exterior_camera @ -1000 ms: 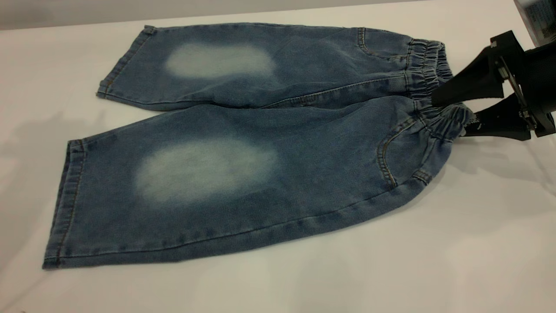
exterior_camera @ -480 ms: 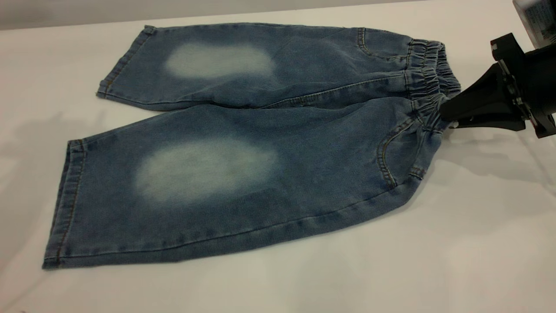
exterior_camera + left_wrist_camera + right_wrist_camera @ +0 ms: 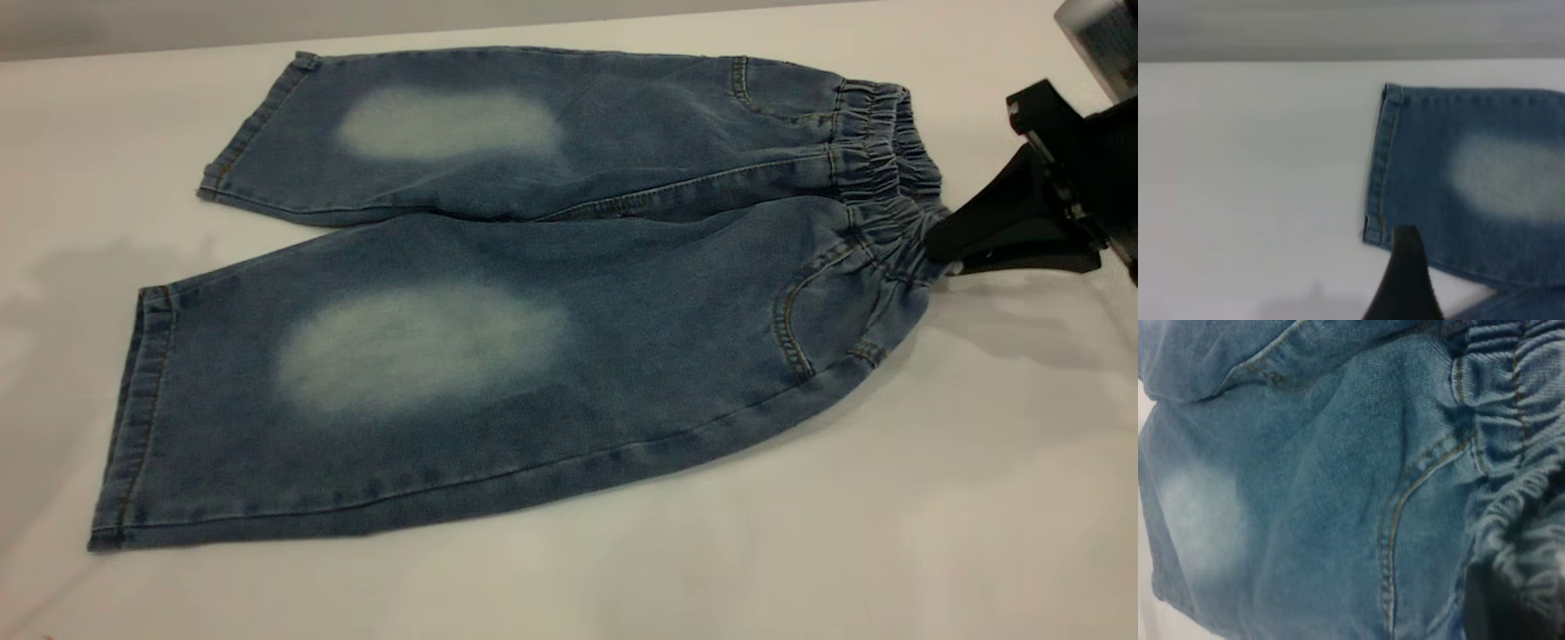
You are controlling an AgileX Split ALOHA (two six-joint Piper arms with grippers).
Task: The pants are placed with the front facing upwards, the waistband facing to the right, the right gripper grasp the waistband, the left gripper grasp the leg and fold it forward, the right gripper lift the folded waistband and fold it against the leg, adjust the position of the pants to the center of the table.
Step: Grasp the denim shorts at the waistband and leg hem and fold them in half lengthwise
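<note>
The blue denim pants lie flat on the white table, front up, with a pale oval on each leg. The ruched waistband points right. My right gripper is shut on the waistband's near end, where the cloth bunches and rises slightly. The right wrist view shows that gripper dark under gathered denim, beside a front pocket seam. In the left wrist view my left gripper hovers by the far leg's hem, apart from it. It is outside the exterior view.
Bare white tabletop surrounds the pants on all sides. The table's far edge runs just behind the far leg. A grey part of the right arm shows at the top right corner.
The right gripper's open jaws closed on the waistband's near end, then moved slightly right, pulling the gathered cloth with it. The legs stayed put.
</note>
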